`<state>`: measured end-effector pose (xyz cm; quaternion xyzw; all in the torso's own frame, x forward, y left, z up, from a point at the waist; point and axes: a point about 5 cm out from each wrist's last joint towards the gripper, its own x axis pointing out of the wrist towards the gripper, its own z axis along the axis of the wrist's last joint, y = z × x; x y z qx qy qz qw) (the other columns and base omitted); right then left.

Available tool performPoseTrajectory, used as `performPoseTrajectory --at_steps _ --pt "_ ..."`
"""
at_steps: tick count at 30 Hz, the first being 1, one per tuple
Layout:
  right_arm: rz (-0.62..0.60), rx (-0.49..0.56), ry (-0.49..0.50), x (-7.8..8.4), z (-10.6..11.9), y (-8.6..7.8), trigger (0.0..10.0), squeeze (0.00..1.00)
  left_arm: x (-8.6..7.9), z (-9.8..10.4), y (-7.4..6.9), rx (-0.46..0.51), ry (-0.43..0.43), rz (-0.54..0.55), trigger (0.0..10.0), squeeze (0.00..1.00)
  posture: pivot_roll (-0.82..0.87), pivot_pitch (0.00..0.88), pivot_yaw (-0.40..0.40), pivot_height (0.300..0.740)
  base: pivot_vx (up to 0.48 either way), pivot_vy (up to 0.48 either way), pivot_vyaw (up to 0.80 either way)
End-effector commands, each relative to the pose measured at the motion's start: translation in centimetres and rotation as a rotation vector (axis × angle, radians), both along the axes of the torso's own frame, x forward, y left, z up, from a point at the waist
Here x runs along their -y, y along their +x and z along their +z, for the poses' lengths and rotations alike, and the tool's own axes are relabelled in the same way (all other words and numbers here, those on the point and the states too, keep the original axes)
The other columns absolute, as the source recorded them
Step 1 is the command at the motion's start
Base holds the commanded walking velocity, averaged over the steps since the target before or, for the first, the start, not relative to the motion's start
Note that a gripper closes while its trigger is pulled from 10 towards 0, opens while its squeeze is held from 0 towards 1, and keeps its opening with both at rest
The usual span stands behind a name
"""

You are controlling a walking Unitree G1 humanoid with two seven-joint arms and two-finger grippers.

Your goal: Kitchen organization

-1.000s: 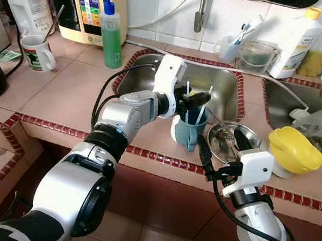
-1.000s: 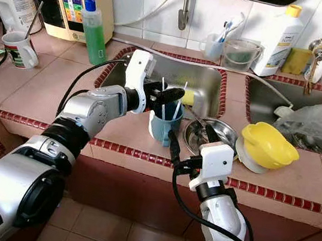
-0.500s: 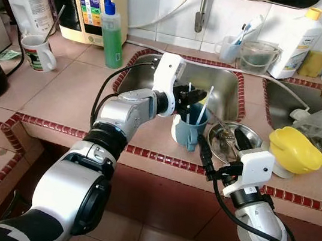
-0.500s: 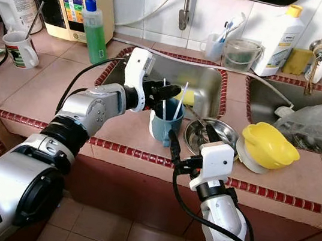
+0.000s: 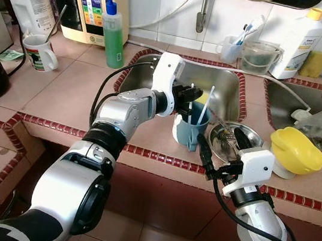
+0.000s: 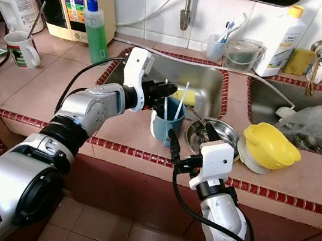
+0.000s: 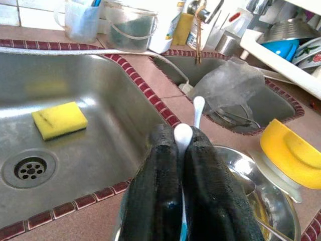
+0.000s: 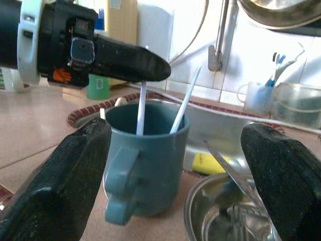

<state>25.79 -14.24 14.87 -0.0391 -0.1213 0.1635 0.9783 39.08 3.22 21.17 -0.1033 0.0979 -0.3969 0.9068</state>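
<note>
A blue mug (image 5: 185, 130) stands on the tiled counter near its front edge, between the sink and a steel bowl. Two white utensils stand in it. My left gripper (image 5: 187, 94) hovers just above the mug's rim, shut on the top of one white utensil (image 7: 182, 134). The other white utensil (image 5: 207, 98) leans free toward the right. My right gripper (image 5: 218, 138) is open at the counter's edge, level with the mug (image 8: 145, 165), its fingers (image 8: 55, 175) wide apart in front of it without touching.
A steel bowl (image 5: 256, 139) holding metal cutlery sits right of the mug, with a yellow bowl (image 5: 296, 150) beyond it. The sink (image 5: 224, 81) behind holds a yellow sponge (image 7: 59, 119). A green bottle (image 5: 112, 34) and white mug (image 5: 38, 52) stand far left.
My left gripper has stayed over the mug. The right arm has stayed in place.
</note>
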Motion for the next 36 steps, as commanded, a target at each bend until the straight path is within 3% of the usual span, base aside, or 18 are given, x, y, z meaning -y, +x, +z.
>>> performPoseTrajectory --at_steps 1,21,22,26,36 --pt "0.008 0.021 -0.005 0.0 0.6 -0.1 10.0 0.0 -0.2 0.7 0.2 0.008 0.003 -0.005 0.0 0.0 -0.05 0.0 0.073 0.74 0.0 0.0 0.0" --pt "0.023 0.021 -0.01 -0.3 0.5 0.1 10.0 0.0 -0.5 1.6 0.4 0.013 -0.03 0.002 0.0 0.0 -0.05 0.0 0.066 0.74 0.0 0.0 0.0" --pt "0.024 0.02 -0.011 -0.3 0.5 0.1 10.0 0.0 -0.6 1.8 0.5 0.018 -0.029 0.002 10.0 0.0 -0.05 0.0 0.062 0.74 0.0 0.0 0.0" --pt "0.024 0.019 -0.013 -0.3 0.5 0.1 10.0 0.0 -0.6 2.1 0.5 0.019 -0.036 0.004 10.0 0.0 -0.05 0.0 0.062 0.74 0.0 0.0 0.0" --pt "0.034 0.014 -0.021 -0.2 0.3 0.2 10.0 0.0 -1.0 5.8 0.9 0.113 -0.044 -0.013 10.0 0.0 -0.04 0.0 0.063 0.74 0.0 0.0 0.0"
